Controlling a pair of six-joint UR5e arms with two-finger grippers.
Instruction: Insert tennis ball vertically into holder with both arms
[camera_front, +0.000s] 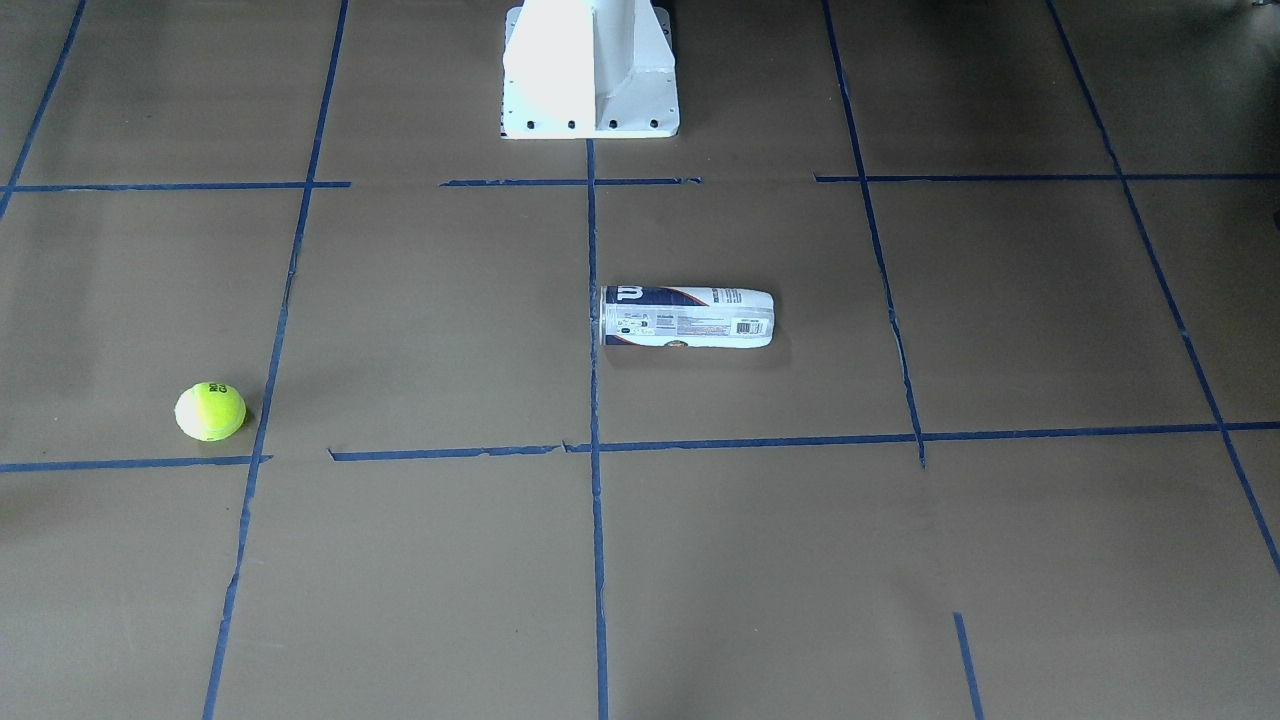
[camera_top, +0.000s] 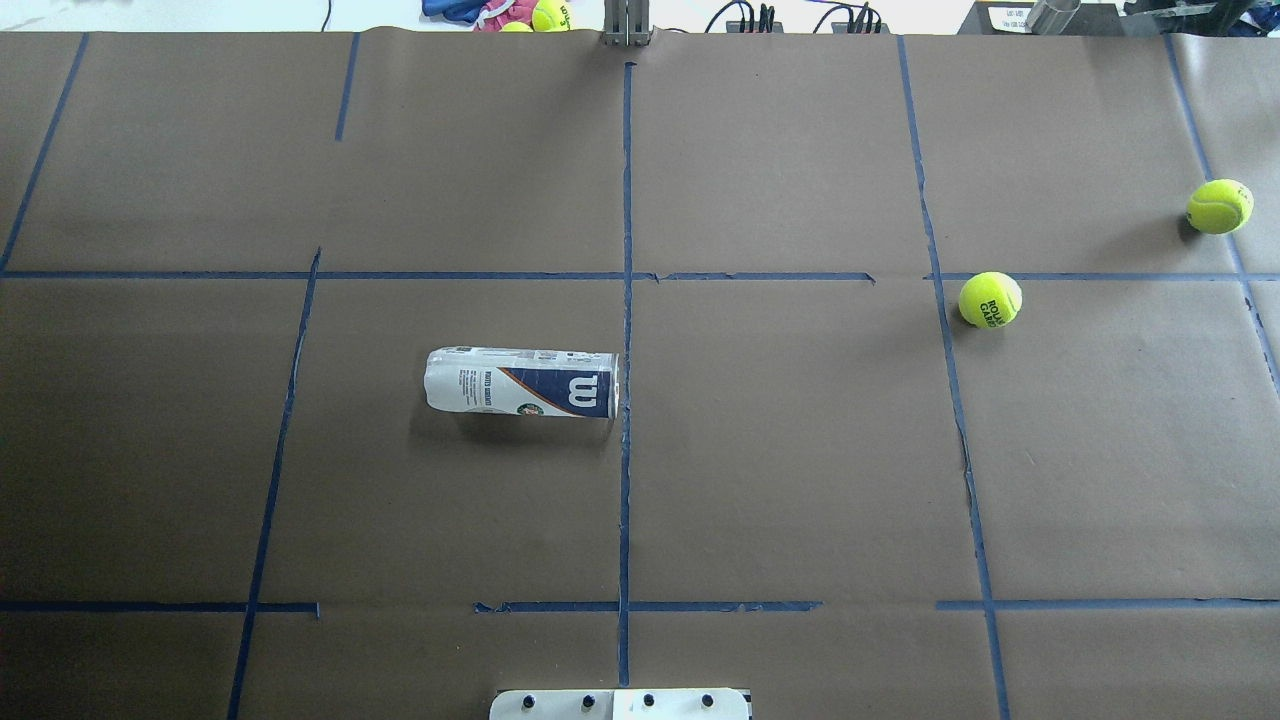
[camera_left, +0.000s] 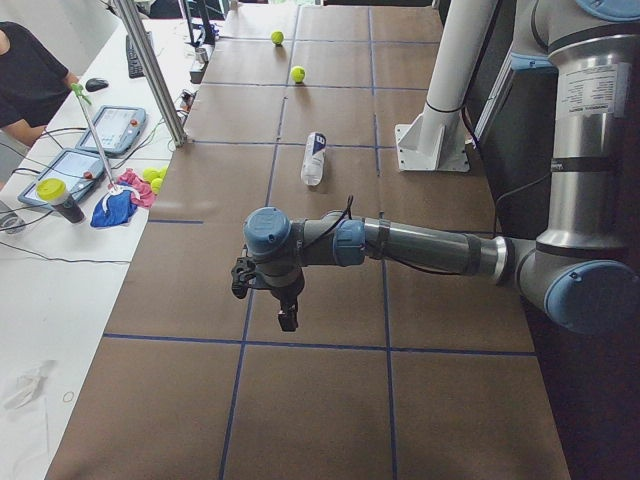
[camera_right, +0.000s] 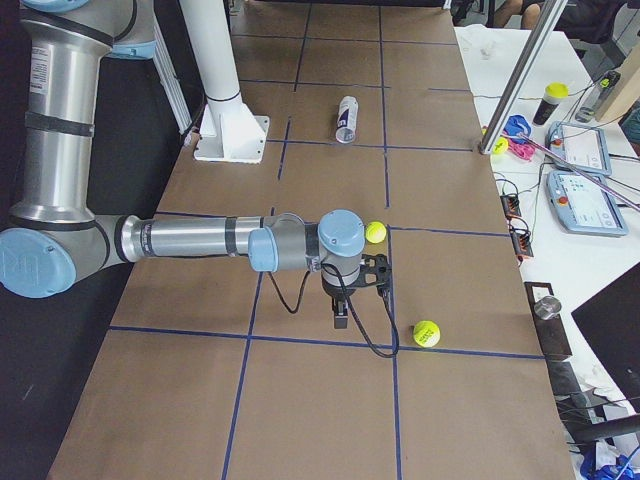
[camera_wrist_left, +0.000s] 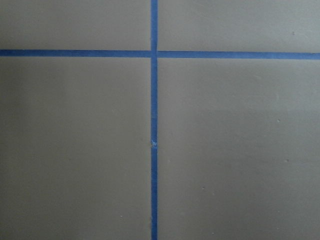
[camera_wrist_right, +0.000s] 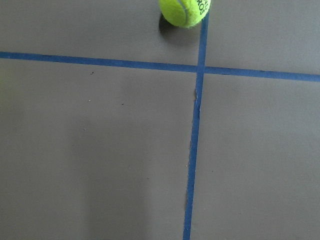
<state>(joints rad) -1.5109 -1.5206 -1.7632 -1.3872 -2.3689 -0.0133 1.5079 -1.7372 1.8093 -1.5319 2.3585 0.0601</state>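
The holder (camera_top: 522, 382) lies on its side left of the table's centre tape line, its open end toward that line; it also shows in the front view (camera_front: 688, 317). A tennis ball (camera_top: 990, 299) rests on the robot's right side, also seen in the front view (camera_front: 210, 411) and the right side view (camera_right: 376, 232). My right gripper (camera_right: 342, 315) hangs above the paper close to this ball. My left gripper (camera_left: 282, 312) hangs above bare paper, well away from the holder (camera_left: 314, 158). Both grippers are open. Both hold nothing.
A second tennis ball (camera_top: 1220, 206) lies farther right, near the table's end. One ball (camera_wrist_right: 185, 10) shows at the top edge of the right wrist view. The white pedestal (camera_front: 590, 70) stands at the robot's side. Tablets, cables and spare balls (camera_left: 152, 176) sit on the operators' bench.
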